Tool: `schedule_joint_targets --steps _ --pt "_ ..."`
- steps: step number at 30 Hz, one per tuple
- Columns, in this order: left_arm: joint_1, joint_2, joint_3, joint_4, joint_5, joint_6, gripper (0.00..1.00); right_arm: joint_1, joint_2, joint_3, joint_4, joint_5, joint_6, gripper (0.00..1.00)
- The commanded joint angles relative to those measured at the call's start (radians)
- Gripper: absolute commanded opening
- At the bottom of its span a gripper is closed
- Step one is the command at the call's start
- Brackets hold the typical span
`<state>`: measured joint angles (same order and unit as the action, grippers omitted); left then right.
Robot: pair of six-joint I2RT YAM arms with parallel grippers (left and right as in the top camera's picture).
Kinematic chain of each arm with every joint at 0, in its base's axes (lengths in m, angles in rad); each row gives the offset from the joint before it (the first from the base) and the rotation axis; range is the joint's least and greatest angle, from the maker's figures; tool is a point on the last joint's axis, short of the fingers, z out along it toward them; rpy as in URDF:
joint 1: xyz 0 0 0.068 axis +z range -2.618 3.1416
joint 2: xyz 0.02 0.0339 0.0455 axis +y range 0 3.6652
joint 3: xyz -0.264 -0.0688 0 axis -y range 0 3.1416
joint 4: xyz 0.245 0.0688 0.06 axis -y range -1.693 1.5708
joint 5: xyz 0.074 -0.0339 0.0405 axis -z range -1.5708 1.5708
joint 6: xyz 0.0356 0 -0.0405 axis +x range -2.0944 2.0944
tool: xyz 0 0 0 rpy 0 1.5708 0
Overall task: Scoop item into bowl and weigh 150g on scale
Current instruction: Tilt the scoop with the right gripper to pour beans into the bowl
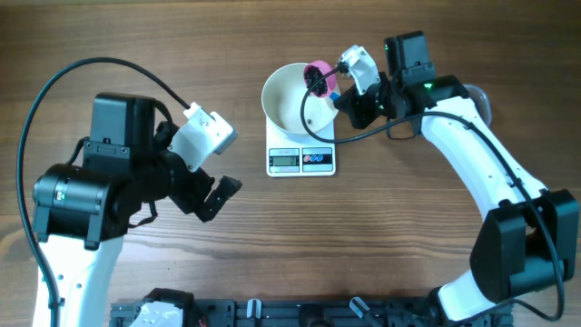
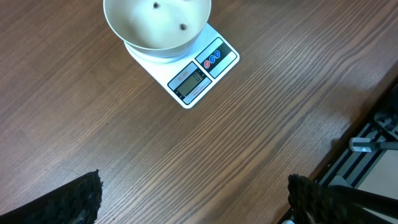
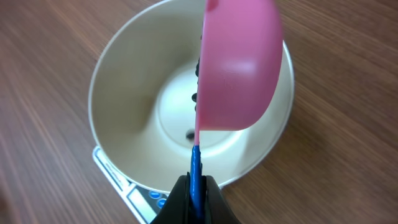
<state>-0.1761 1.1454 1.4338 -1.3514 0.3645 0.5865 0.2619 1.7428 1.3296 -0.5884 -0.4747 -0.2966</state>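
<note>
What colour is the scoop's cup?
Pink scoop cup, on a blue handle; the right wrist view shows it best.

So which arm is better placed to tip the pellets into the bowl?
Right: the right claw is shut on the pink scoop, tilted over the white bowl on the scale. The left claw is open, empty, away from the bowl.

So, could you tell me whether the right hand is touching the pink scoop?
Touching. The right wrist view shows the right hand shut on the pink scoop's blue handle.

The scoop [image 1: 318,78] and right gripper [image 3: 196,190] overhang the bowl [image 1: 278,102]; table [image 1: 222,54] leftward lies bare.
</note>
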Motion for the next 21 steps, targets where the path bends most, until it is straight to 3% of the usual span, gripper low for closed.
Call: schedule_joint_targets --steps 1,21 --pt "0.007 -0.004 0.018 -0.001 0.012 0.011 1.00 0.029 -0.026 -0.002 0.004 0.097 -0.046 0.04" --pt "0.007 -0.003 0.018 -0.001 0.012 0.011 1.00 0.076 -0.026 -0.002 0.004 0.143 -0.052 0.05"
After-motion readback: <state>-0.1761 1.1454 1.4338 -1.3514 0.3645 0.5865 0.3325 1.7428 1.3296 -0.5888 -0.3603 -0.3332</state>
